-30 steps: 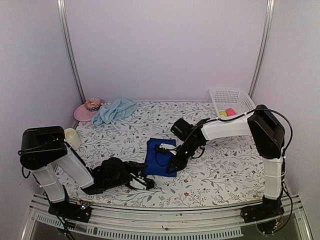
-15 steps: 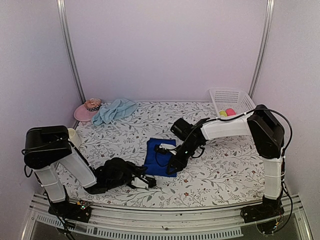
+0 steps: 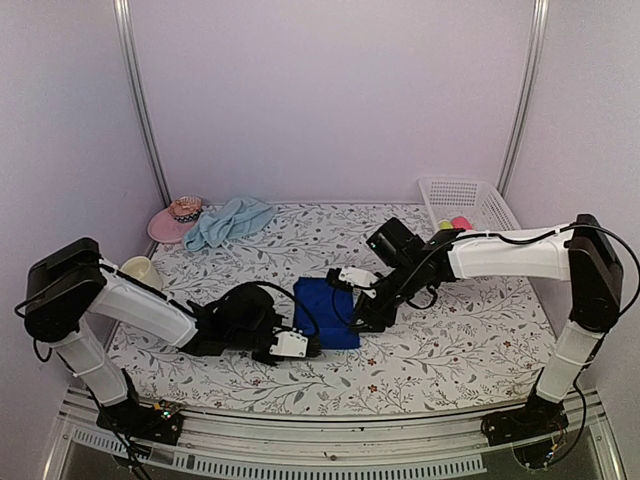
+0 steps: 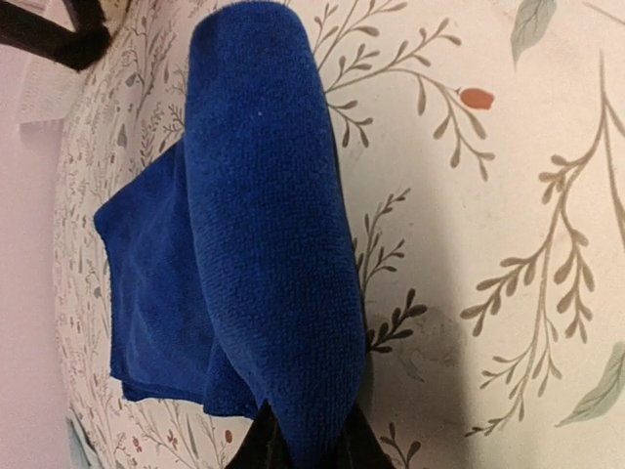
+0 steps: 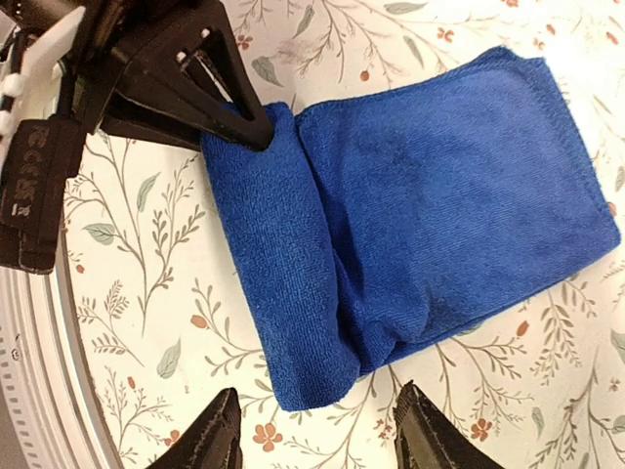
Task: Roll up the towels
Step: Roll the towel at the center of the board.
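Royal blue towel (image 5: 430,225): soft, limp terry, grip roll by its ends; left gripper (image 5: 252,129) apparently clamped on one end; right gripper (image 5: 317,435) jaws apart

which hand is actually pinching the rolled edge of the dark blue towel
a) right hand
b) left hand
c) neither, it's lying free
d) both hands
b: the left hand is closed on one end of the roll in the dark blue towel. The right hand hangs open by the other end, its fingers spread wide and not closed on the cloth.
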